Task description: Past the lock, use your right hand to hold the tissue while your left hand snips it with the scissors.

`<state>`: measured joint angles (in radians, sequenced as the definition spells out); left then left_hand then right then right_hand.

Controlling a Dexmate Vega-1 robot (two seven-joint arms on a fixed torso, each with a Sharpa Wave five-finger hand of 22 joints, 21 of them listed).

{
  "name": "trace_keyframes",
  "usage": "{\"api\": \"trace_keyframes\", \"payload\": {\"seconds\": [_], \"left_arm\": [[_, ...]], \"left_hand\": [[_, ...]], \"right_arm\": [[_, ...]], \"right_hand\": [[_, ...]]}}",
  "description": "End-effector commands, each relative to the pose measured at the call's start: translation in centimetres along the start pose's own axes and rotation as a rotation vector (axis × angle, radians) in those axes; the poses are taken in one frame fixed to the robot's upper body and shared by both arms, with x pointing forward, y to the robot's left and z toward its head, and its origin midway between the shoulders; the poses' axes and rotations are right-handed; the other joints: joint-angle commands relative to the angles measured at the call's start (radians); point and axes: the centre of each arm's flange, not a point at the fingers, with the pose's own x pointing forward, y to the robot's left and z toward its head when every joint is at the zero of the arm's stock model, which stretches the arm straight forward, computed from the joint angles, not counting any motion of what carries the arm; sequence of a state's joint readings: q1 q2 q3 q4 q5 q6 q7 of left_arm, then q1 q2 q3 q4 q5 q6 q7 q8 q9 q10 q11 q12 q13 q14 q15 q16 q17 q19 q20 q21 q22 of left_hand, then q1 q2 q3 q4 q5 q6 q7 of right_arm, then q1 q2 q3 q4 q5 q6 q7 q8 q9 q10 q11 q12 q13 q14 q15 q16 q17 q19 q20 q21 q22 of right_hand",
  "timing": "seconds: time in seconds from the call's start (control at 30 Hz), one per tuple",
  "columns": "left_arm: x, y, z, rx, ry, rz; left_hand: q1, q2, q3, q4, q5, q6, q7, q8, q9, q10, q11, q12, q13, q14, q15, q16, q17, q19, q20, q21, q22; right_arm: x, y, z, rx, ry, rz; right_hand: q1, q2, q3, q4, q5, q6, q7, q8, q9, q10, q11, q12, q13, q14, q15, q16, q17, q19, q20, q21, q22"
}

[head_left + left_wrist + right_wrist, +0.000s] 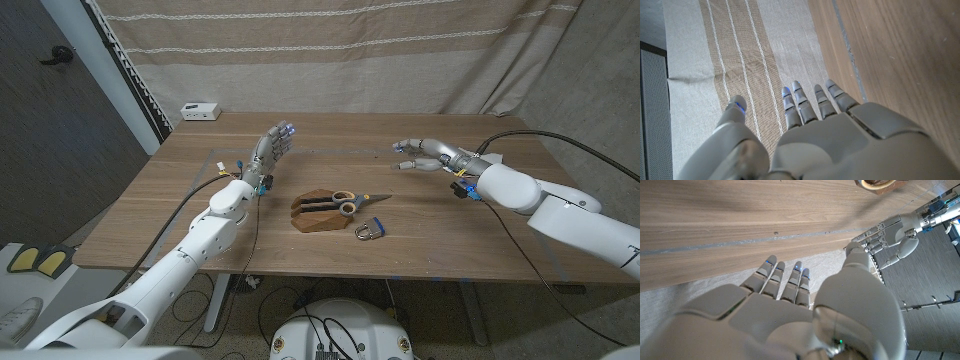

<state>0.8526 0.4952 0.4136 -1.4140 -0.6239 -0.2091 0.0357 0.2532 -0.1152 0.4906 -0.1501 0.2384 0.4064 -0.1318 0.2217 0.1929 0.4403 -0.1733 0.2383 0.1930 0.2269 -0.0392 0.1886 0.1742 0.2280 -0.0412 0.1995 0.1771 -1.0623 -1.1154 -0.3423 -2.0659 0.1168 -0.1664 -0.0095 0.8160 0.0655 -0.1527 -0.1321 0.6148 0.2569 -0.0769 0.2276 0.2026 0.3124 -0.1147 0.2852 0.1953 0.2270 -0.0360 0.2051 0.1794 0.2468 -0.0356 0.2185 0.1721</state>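
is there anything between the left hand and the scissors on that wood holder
Nothing visible. The left hand is open over bare table, and the scissors lie on the wooden holder toward the table's middle. The padlock sits on the holder's other side, off that path.

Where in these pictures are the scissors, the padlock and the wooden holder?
scissors [347, 205], head view, on the handle loops.
padlock [369, 231], head view, on its body.
wooden holder [316, 218], head view, on its front wall.
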Motion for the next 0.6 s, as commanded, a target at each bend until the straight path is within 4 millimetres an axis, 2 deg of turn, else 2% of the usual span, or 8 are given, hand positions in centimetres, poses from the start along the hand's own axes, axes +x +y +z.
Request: {"api": "trace_keyframes", "payload": {"seconds": [0.03,0.27,0.6], "left_arm": [[-0.2,-0.3,-0.3,-0.001,0.005,-0.001],[-0.4,-0.3,-0.3,-0.001,0.003,0.006],[-0.7,-0.7,-0.4,-0.002,0.008,0.004]], "left_hand": [[0.008,-0.005,0.007,0.001,0.008,0.008,0.0,-0.001,0.002,0.009,0.001,-0.004,0.005,-0.006,-0.15,-0.001,0.004,-0.002,-0.079,-0.002,0.003],[0.008,-0.005,0.007,0.002,0.008,0.01,0.001,-0.001,0.002,0.011,0.002,-0.005,0.006,-0.005,-0.15,-0.001,0.004,-0.002,-0.08,-0.002,0.003],[0.009,-0.004,0.008,0.002,0.008,0.013,0.001,-0.002,0.002,0.013,0.002,-0.005,0.006,-0.004,-0.15,0.0,0.004,-0.003,-0.081,-0.002,0.003]], "right_arm": [[-0.1,0.4,0.3,-0.048,0.001,0.01],[-0.2,0.9,0.4,-0.078,-0.003,0.008],[-0.4,1.4,0.6,-0.14,0.002,0.021]], "right_hand": [[0.018,0.002,-0.002,-0.004,0.011,-0.037,0.002,-0.018,0.001,-0.019,-0.01,-0.011,0.003,-0.014,-0.162,-0.009,0.004,0.006,-0.1,-0.005,0.004],[0.025,0.006,-0.002,-0.003,0.013,-0.028,-0.003,-0.014,0.001,-0.006,-0.019,-0.007,0.004,-0.013,-0.166,-0.01,0.005,0.008,-0.102,-0.007,0.005],[0.039,0.011,0.0,-0.006,0.016,-0.015,-0.006,-0.009,0.001,0.005,-0.018,-0.004,0.004,-0.014,-0.173,-0.012,0.005,-0.001,-0.107,-0.013,0.005]]}}
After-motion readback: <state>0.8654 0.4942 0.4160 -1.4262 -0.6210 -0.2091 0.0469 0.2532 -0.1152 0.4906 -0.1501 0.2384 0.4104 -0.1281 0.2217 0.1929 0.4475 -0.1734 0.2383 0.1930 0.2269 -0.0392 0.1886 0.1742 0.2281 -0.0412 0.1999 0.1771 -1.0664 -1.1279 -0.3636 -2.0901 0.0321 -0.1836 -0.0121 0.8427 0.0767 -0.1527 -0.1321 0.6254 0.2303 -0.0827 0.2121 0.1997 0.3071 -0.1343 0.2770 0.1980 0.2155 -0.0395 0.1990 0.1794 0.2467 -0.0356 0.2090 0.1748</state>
